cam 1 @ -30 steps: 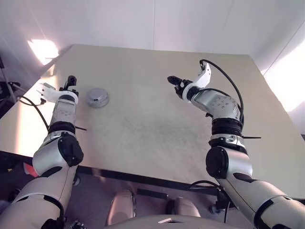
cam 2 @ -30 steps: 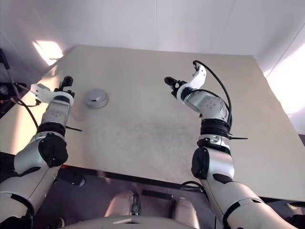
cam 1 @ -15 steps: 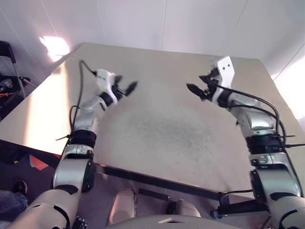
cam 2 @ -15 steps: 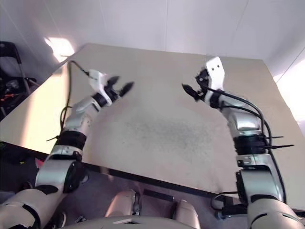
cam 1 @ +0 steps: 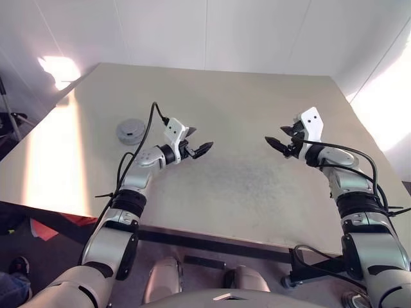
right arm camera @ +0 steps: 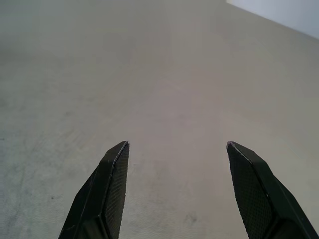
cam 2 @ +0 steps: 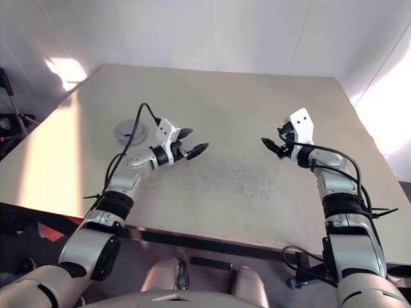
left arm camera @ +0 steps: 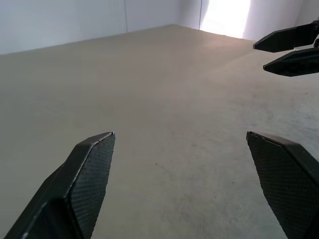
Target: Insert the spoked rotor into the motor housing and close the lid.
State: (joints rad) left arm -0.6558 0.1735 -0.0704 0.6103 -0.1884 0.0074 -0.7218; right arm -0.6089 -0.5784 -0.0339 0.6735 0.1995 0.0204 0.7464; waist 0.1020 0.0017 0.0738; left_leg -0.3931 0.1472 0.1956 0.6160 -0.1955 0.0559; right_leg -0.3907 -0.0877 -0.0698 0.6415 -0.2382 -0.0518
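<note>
A grey round disc, apparently the motor housing with its lid (cam 1: 131,131) on, lies flat on the left part of the table (cam 1: 225,83). The spoked rotor is out of view. My left gripper (cam 1: 198,147) hovers over the table to the right of the disc, well apart from it, pointing towards the middle, open and empty. My right gripper (cam 1: 277,136) faces it from the right side, also open with nothing between its fingers. The left wrist view shows the left gripper (left arm camera: 179,137) above bare tabletop, with the right gripper's fingertips (left arm camera: 289,47) opposite it.
The table's front edge (cam 1: 212,232) runs beneath my arms. A bright patch of light falls on the table's left side (cam 1: 48,160). White walls close off the back.
My left gripper swung from beside the grey disc to the right, towards the table's middle, rolling as it went. My right gripper moved right and lower and rolled too. The view itself shifted.
</note>
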